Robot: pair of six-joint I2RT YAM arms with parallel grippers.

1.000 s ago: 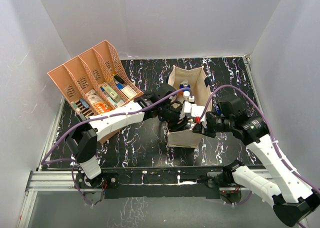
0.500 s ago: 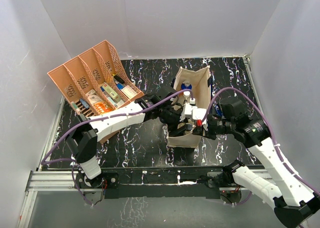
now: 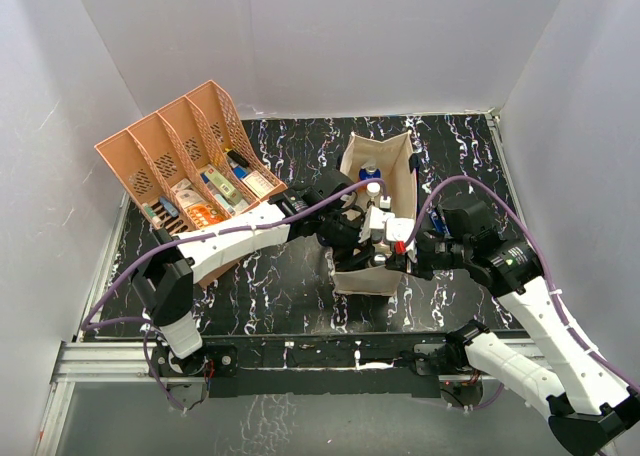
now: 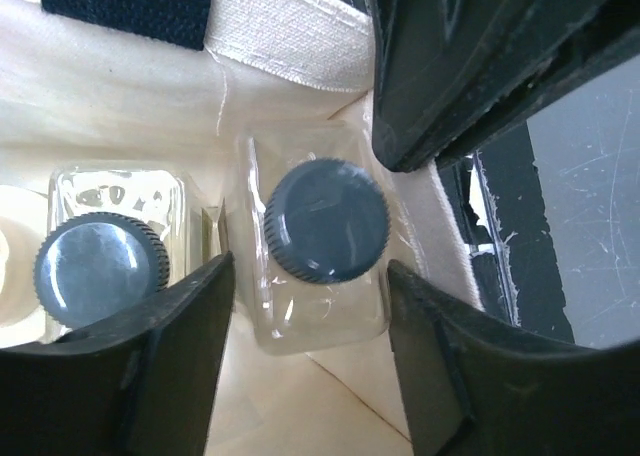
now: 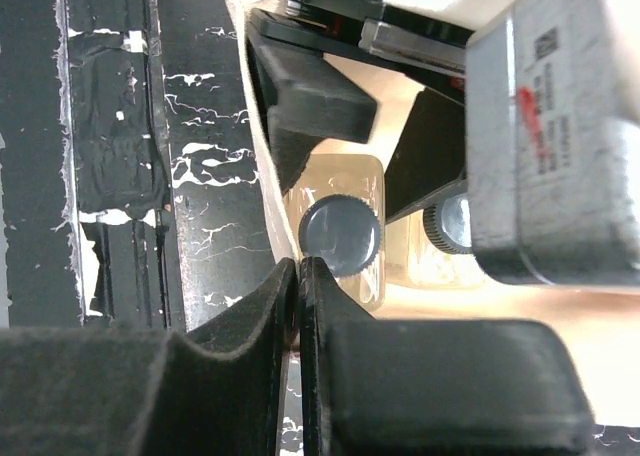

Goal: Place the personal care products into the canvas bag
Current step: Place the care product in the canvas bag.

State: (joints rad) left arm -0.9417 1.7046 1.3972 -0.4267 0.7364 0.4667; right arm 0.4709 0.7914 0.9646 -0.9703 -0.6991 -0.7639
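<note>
Bottle [image 4: 300, 316], rigid, likely slick, best taken below its cap [image 4: 327, 221], stands loose inside spread left gripper [image 4: 310, 291]; right gripper [image 5: 298, 274] pinches limp canvas bag [image 3: 365, 279]

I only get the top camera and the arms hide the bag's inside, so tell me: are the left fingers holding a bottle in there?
Observer: No. Left wrist view: the left fingers are open, either side of a clear dark-capped bottle standing in the canvas bag.
Kid: Is it alone?
Observer: No, a second dark-capped bottle stands beside it.
Kid: And the right fingers?
Observer: Right wrist view: shut on the bag's edge.
</note>
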